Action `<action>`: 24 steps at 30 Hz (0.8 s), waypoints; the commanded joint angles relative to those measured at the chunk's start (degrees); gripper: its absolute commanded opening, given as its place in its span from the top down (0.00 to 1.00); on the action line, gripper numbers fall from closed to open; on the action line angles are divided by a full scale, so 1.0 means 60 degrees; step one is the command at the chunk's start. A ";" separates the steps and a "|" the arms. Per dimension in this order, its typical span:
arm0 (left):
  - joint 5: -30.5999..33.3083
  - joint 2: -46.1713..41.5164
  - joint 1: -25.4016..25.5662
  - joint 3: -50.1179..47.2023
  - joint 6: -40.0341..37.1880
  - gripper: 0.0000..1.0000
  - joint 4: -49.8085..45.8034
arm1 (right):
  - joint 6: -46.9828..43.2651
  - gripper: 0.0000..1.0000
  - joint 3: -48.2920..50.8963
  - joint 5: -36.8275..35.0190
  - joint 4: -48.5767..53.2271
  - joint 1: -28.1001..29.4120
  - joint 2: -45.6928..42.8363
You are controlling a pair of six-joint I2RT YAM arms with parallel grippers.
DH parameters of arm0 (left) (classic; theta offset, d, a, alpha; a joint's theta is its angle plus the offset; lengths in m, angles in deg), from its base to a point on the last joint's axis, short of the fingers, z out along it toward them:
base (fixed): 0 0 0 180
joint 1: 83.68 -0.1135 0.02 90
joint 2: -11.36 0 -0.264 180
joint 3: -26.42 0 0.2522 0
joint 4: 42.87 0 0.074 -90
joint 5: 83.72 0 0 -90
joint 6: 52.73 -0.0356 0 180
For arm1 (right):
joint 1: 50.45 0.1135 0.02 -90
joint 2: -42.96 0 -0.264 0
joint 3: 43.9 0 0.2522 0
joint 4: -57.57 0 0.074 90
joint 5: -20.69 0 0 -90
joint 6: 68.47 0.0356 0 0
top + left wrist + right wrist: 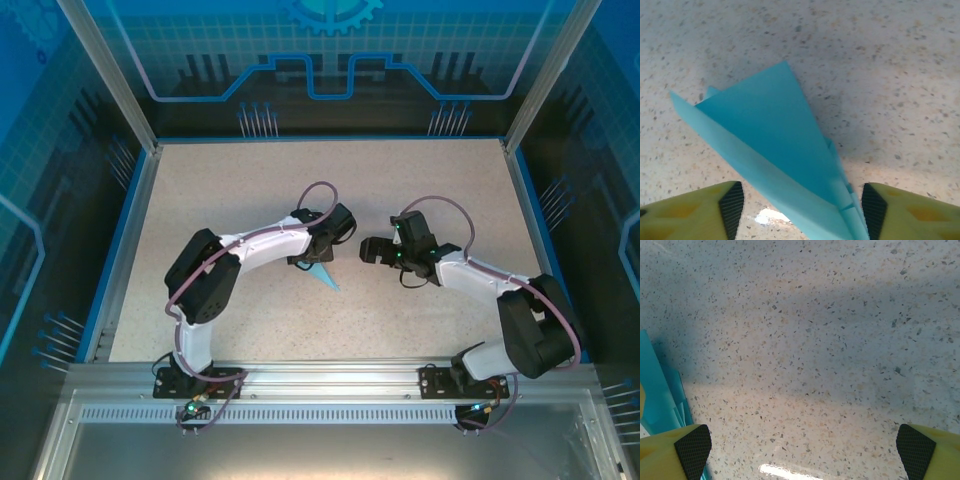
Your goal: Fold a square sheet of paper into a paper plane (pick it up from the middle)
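The paper plane (326, 277) lies on the table as a light blue, narrow, pointed triangle, its tip sticking out from under my left gripper (312, 262). In the left wrist view the paper plane (775, 135) runs slantwise between the two black pads, its narrow creased end close to the right pad (873, 207), with a gap of bare table by the left pad. My left gripper (802, 202) stands open around it. My right gripper (368, 250) hovers just to the right, open (804, 447) over bare table, with an edge of the paper plane (660, 395) beside its left finger.
The speckled beige table (250, 190) has a blue rim (128, 230) and metal posts at its corners. An aluminium rail (330, 375) with both arm bases runs along the near edge. Free tabletop lies at the back and on the left.
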State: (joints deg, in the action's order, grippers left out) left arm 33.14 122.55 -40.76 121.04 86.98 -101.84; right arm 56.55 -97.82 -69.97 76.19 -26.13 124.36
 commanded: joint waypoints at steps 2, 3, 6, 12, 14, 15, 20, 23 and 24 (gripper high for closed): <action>0.0403 -0.0222 0.0070 0.0140 0.0242 0.50 -0.0722 | 0.0157 0.01 -0.0054 0.0015 -0.0063 -0.0229 0.0011; 0.0403 -0.0309 0.0076 0.0115 0.0256 0.53 -0.0738 | 0.0181 0.01 -0.0050 0.0055 -0.0063 -0.0231 0.0060; 0.0400 -0.0670 0.0076 -0.0118 0.0366 0.63 -0.0714 | 0.0270 0.01 -0.0088 0.0111 -0.0069 -0.0229 0.0171; 0.0315 -0.1388 0.0069 -0.0635 0.0538 0.87 -0.0475 | 0.0371 0.00 -0.0154 0.0277 -0.0078 -0.0229 0.0268; 0.0245 -0.1633 0.0073 -0.0806 0.0558 0.94 -0.0356 | 0.0372 0.01 -0.0170 0.0410 -0.0105 -0.0229 0.0282; 0.0205 -0.1743 0.0069 -0.0871 0.0550 0.96 -0.0297 | 0.0362 0.00 -0.0187 0.0485 -0.0086 -0.0229 0.0275; -0.0025 -0.2496 0.0085 -0.1195 0.0215 1.00 0.0236 | 0.0300 0.01 -0.0206 0.0697 -0.0093 -0.0229 0.0189; -0.0300 -0.2457 0.0092 -0.1144 -0.0005 0.70 0.0405 | 0.0291 0.00 -0.0203 0.0683 -0.0078 -0.0228 0.0173; -0.0374 -0.2350 0.0095 -0.1128 -0.0035 0.65 0.0462 | 0.0300 0.00 -0.0198 0.0671 -0.0078 -0.0227 0.0173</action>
State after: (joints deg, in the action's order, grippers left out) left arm 32.79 108.83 -40.74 114.66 88.10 -100.79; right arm 58.00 -97.84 -66.89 76.17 -26.51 125.48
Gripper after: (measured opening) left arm 0.301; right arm 0.994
